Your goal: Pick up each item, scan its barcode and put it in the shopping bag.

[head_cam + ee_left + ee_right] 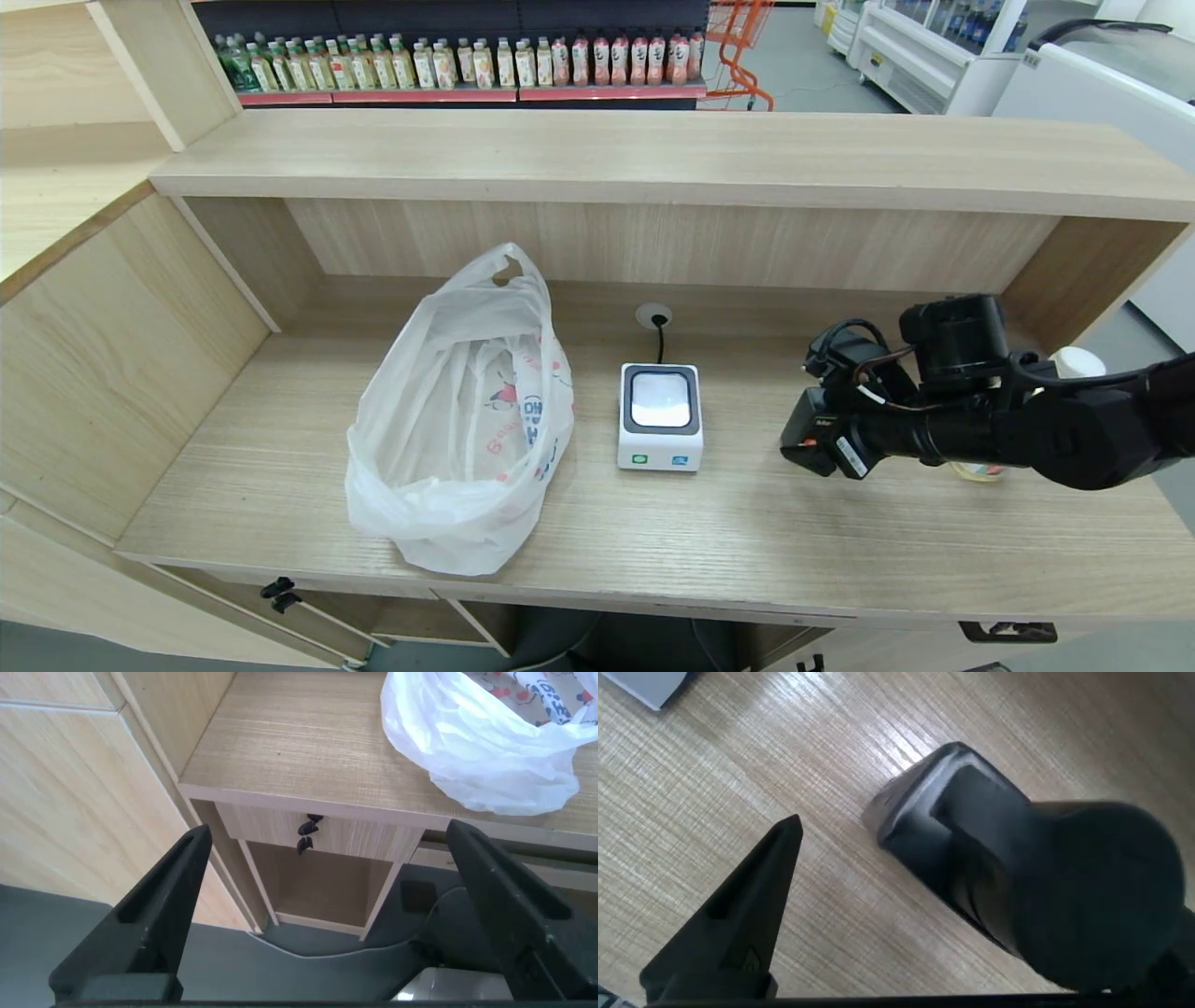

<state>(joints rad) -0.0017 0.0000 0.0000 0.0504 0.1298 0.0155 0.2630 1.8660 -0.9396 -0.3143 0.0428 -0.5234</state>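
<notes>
The white plastic shopping bag (462,420) stands open on the left part of the wooden counter (747,523), and its side (486,747) shows in the left wrist view. A white barcode scanner (660,415) with a grey window sits mid-counter; its corner (645,683) shows in the right wrist view. My right gripper (822,446) hovers low over the counter right of the scanner, open, with a black item between its fingers (738,915). A white-capped item (1078,360) is mostly hidden behind the right arm. My left gripper (327,952) hangs open out past the counter's front edge.
A yellowish clear piece (976,471) peeks from under the right arm; I cannot tell if it belongs to the capped item. The counter sits in a recess with side walls and a raised ledge (653,154) behind. A drawer with keys (308,833) lies under the front edge.
</notes>
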